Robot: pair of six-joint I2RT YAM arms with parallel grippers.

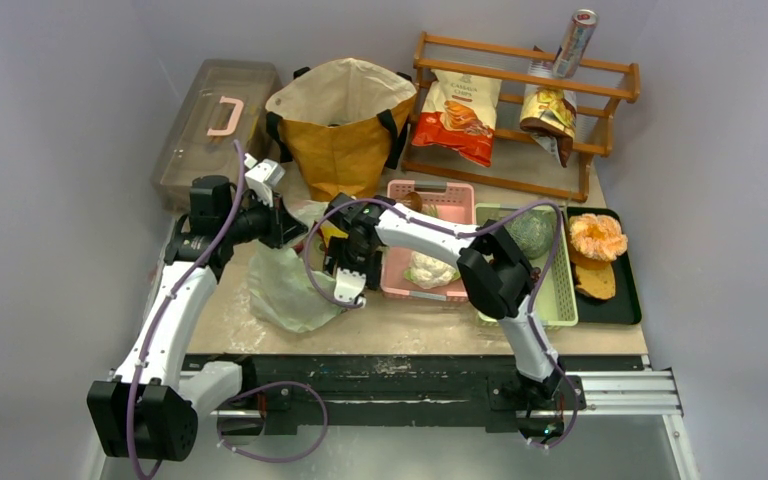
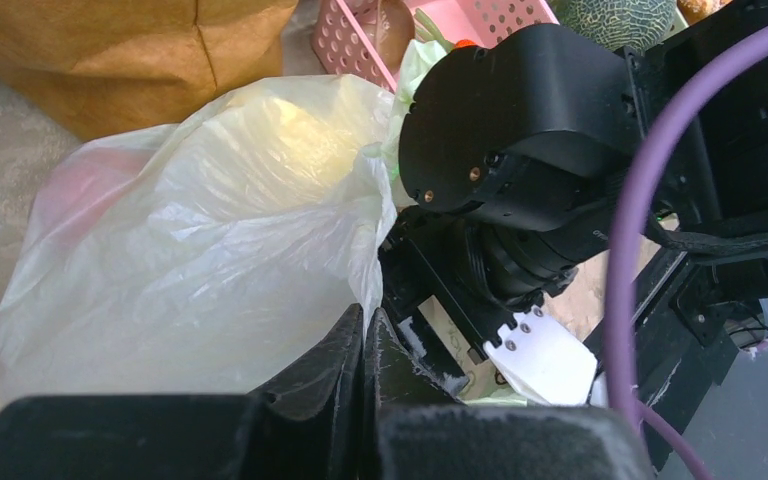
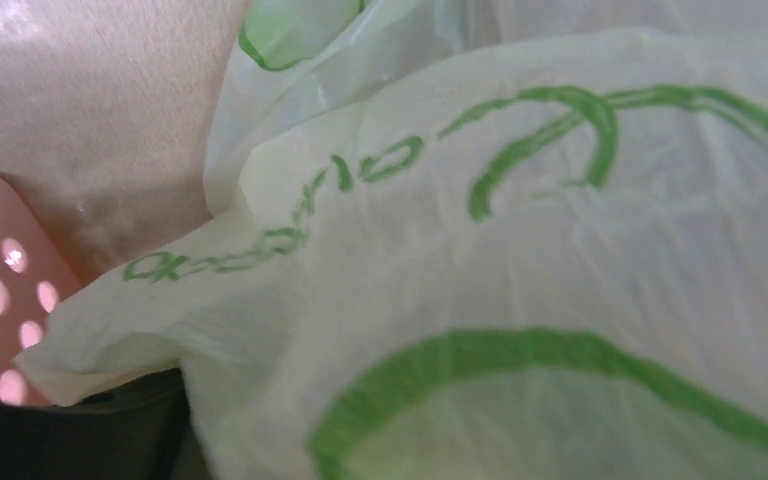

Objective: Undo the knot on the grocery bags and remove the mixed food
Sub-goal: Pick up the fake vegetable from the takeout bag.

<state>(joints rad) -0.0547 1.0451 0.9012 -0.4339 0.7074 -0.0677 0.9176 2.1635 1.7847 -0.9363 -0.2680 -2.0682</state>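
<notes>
- My left gripper (image 2: pixel 365 338) is clenched on the film of the pale-green plastic bag (image 2: pixel 200 230).
- My right gripper (image 1: pixel 349 292) hangs right at that bag; released or clenched, I cannot tell.
- The bag lies beside the pink basket (image 1: pixel 430 187).

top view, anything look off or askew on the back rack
Yes: the can on the rack stands upright on top, but the chip bags below it slump against the rails.
</notes>
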